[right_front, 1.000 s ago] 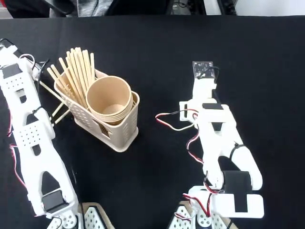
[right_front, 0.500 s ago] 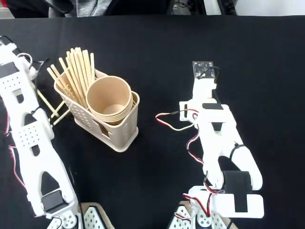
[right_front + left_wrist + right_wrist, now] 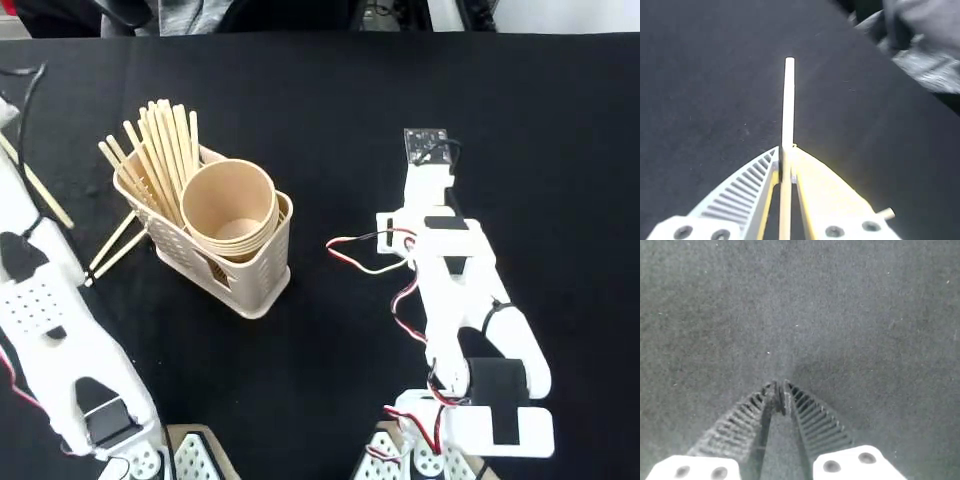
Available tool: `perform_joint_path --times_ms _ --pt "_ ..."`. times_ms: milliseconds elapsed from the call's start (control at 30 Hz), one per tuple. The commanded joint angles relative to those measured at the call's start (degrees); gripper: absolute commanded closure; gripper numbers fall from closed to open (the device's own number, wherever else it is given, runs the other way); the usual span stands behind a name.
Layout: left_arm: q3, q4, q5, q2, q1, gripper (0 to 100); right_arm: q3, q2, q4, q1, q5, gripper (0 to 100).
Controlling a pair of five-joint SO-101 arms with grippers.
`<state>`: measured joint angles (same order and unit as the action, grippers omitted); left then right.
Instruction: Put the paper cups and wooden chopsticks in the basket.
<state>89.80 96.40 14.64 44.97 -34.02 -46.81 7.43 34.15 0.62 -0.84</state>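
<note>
Wood in the clamp: the left gripper (image 3: 786,152) is pinched tight on one pale wooden chopstick (image 3: 788,95), out by the left edge of the black table (image 3: 330,90).

The stick pokes straight out past the fingertips along the gripper's own line. From above it lies on a diagonal, well apart from the cream slotted plastic basket (image 3: 255,270), which sits off toward the right arm's side. The stacked tan paper cups (image 3: 230,205) are in that basket, next to a leaning bundle of chopsticks (image 3: 165,150), so I reckon the held one needs swinging over and tipping end-down. Two loose wooden chopsticks (image 3: 112,252) lie just beside the basket's left wall, and the left arm is clearly nearer to them. The right gripper (image 3: 776,392) is closed on nothing over bare table.
</note>
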Motion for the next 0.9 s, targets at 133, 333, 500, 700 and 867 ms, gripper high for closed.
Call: perform_joint_path --times_ms 133,333,500,700,867 --pt "-12.4 4.7 -8.4 -31.8 5.5 97 0.2 1.4 -1.0 -0.8 0.1 98.4" --pt "-29.2 4.3 -8.3 -54.7 9.5 97 0.3 1.4 -1.1 -0.8 0.1 98.4" --pt "-41.5 -0.3 -8.3 -70.5 9.8 97 0.1 1.4 -1.1 -0.8 0.1 98.4" --pt "-71.2 -19.5 -6.9 -86.9 10.0 97 0.0 1.4 -1.1 -0.8 0.1 98.4" --pt "-102.0 -46.3 -5.0 -109.7 11.8 97 0.0 1.4 -1.1 -0.8 0.1 98.4"
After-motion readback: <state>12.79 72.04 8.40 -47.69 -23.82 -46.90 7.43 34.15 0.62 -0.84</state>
